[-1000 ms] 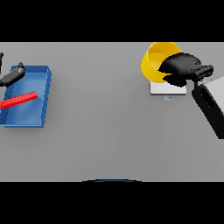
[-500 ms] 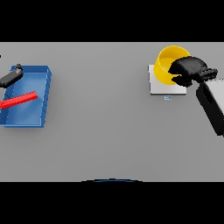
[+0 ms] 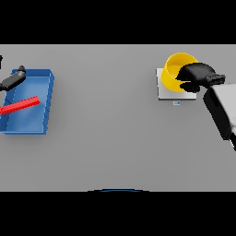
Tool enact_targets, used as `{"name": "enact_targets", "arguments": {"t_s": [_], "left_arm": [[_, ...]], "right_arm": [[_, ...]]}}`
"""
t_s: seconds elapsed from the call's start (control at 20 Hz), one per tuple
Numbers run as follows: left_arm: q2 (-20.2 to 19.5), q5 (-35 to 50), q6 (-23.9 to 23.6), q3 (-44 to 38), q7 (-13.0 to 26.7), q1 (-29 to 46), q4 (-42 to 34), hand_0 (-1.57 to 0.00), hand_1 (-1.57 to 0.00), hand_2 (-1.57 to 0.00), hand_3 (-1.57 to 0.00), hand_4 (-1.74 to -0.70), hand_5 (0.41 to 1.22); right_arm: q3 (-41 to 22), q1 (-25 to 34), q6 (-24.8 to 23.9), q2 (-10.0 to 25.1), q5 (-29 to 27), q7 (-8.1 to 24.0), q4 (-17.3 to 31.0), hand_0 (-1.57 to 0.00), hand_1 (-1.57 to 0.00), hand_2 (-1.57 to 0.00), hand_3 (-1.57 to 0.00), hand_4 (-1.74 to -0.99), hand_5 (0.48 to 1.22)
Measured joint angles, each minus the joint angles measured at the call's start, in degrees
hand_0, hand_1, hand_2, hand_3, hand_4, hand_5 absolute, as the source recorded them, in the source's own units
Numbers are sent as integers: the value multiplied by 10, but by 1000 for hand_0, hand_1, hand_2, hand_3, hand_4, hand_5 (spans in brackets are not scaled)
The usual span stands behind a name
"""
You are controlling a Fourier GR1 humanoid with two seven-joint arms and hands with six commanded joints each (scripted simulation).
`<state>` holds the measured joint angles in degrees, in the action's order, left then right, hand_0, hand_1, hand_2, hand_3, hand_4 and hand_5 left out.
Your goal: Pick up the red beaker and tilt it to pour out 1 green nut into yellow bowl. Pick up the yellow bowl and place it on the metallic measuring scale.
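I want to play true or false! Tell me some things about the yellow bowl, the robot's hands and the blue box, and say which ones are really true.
1. The yellow bowl is over the metallic measuring scale. True.
2. The right hand is curled on the bowl's rim. True.
3. The red beaker stands upright in the middle of the table. False: it lies on its side in the blue tray, at the table's left.
4. The left hand is holding the bowl. False: it shows at the far left edge, by the tray, far from the bowl.
5. The scale is at the left of the table. False: it is at the right.
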<state>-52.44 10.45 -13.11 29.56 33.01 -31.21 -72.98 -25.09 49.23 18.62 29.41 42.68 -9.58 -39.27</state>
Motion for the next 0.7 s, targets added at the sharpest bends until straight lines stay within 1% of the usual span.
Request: {"name": "enact_targets", "arguments": {"t_s": [0.05,0.1,0.15,0.2,0.25,0.35,0.4,0.45,0.5,0.6,0.65,0.7], "left_arm": [[0,2,4,-3,-7,-3,7,1,1,1,1,-813,745],[3,2,9,-3,-4,-10,15,1,1,1,1,-812,745],[6,1,7,0,-4,-7,14,1,1,1,1,-812,744],[6,0,11,0,0,-12,23,1,1,1,1,-815,744],[10,-2,10,2,0,-15,23,1,1,1,1,-812,745],[11,-2,14,3,0,-17,24,1,1,1,1,-805,740],[15,-3,15,6,-3,-19,24,1,1,1,1,-806,738],[13,-4,12,6,-1,-15,24,1,1,1,1,-809,739],[16,-4,9,5,-8,-13,28,1,1,1,1,-810,739],[17,-2,13,2,-7,-19,32,1,1,1,1,-812,736],[17,-2,10,2,-12,-17,32,1,1,1,1,-809,736],[16,-4,12,3,-9,-19,33,1,1,1,1,-812,734]], "right_arm": [[5,1,8,0,-6,8,-2,-1543,-1443,-1496,-1022,-1659,1221],[6,5,11,-7,-6,19,5,-1525,-1350,-1348,-907,-1596,1134],[7,4,12,-10,-9,18,9,-1219,-1083,-1132,-824,-1548,1053],[11,2,14,-7,-14,16,10,-975,-866,-954,-762,-1504,983],[11,4,15,-8,-13,18,13,-780,-692,-810,-711,-1470,928],[12,18,31,-3,-15,10,21,-499,-443,-597,-635,-1425,851],[10,16,33,-8,-15,11,22,-399,-354,-518,-604,-1410,821],[10,17,31,-10,-13,8,30,-319,-283,-449,-572,-1397,799],[9,21,33,-11,-13,4,32,-255,-226,-390,-541,-1385,780],[4,22,34,-10,-9,-5,35,-163,-144,-288,-475,-1356,755],[-1,25,34,-13,-4,-11,42,-130,-115,-244,-442,-1346,746],[-4,26,31,-12,-1,-20,49,-104,-92,-207,-413,-1336,741]]}}
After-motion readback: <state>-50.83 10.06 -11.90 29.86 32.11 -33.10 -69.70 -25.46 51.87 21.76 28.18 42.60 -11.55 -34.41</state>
